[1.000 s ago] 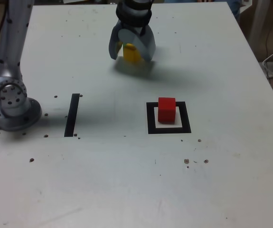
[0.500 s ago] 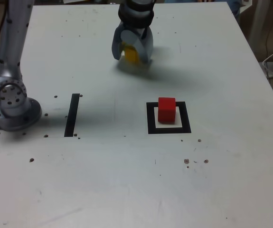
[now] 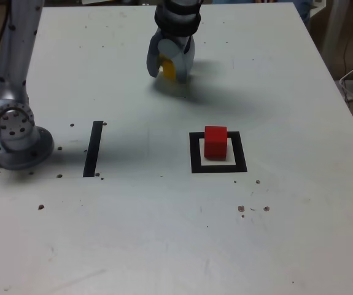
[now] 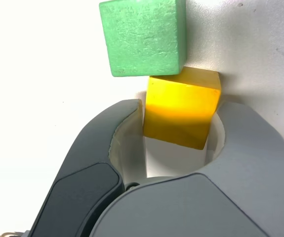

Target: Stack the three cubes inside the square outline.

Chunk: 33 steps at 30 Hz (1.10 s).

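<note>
On white table (image 3: 164, 233), black strip (image 3: 93, 149), specks

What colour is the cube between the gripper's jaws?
Yellow cube; the wrist view shows it best, pinched in the gripper.

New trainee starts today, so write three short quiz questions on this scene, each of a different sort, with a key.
1. True or false: the red cube sits inside the square outline.
2. Which cube is between the jaws? A green, B yellow, C red.
3. Fill in: the cube right next to the yellow cube is ____.

Key: 1 true. 2 B. 3 the green cube.
</note>
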Tool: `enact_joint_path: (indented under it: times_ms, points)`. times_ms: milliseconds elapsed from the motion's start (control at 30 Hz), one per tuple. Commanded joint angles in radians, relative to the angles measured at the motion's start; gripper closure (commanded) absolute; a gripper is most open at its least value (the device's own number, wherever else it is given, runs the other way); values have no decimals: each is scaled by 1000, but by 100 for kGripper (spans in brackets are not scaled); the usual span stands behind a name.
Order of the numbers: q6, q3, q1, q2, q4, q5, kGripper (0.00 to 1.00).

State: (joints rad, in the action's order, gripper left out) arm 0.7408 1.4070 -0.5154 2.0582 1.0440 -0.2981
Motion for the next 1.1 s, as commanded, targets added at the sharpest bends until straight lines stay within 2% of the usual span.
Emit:
enact_joint_path:
  times_ms: [0, 333, 567, 833, 1067]
  points:
    - [2, -1, 3, 5, -2, -1, 70]
    - [3, -15, 27, -23, 13, 3, 72]
    - [-37, -11, 117, -106, 78, 19, 74]
    - [-193, 64, 295, -209, 242, 35, 74]
    - [-385, 116, 438, -227, 346, 95, 74]
